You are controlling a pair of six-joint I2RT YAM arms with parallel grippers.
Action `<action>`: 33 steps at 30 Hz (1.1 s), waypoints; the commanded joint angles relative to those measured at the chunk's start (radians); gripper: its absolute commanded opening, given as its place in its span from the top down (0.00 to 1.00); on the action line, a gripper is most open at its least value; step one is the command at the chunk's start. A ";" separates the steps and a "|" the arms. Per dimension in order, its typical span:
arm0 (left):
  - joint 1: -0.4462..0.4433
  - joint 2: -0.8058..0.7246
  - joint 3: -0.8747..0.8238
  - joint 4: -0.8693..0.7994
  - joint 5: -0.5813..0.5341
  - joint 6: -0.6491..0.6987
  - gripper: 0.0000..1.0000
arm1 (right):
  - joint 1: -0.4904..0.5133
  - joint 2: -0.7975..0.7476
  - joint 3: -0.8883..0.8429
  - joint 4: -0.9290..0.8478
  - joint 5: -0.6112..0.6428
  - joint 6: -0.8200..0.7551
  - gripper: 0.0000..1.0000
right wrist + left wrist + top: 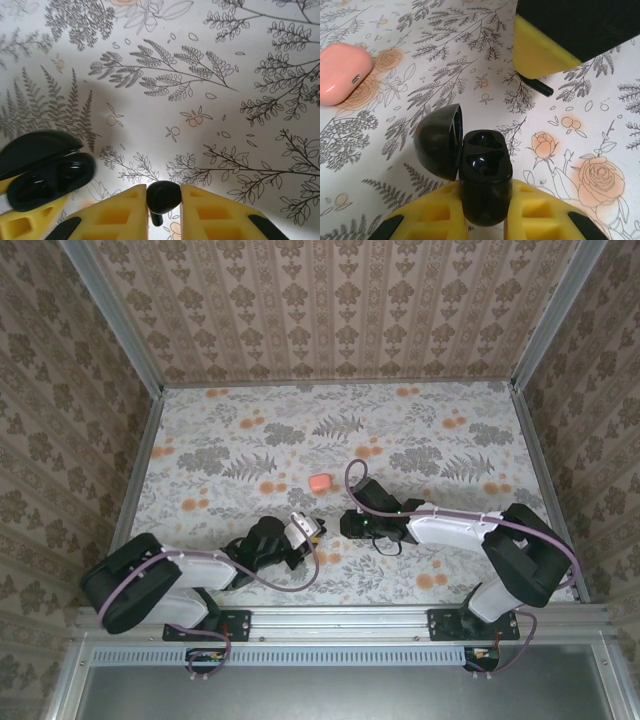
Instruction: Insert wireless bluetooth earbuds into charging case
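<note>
Yellow-padded left fingers [435, 217] are closed on the lower body of the black charging case [485, 170], gripping it from both sides. Its lid [437, 142] is swung open to the left, and the two wells inside show dark and glossy. The case is held close to the near edge of the floral worktop [420, 430], a little left of its middle. Just beside it, toward the right edge, the right fingers [210, 212] pinch a black earbud [163, 196] with its stem sticking out past the pads, apart from the case. A pink case [320, 483] lies shut near the middle of the worktop, farther from the near edge than both arms.
</note>
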 commanded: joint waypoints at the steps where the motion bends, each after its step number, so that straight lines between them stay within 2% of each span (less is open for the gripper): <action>1: -0.003 0.053 0.047 0.138 0.041 -0.040 0.87 | -0.005 -0.056 -0.039 0.117 0.034 0.026 0.78; 13: -0.015 0.161 0.106 0.218 0.072 -0.070 0.87 | -0.006 -0.187 -0.137 0.254 0.062 0.052 0.77; 33: -0.023 0.153 0.123 0.276 0.085 -0.096 0.87 | -0.005 -0.230 -0.169 0.324 0.109 0.071 0.77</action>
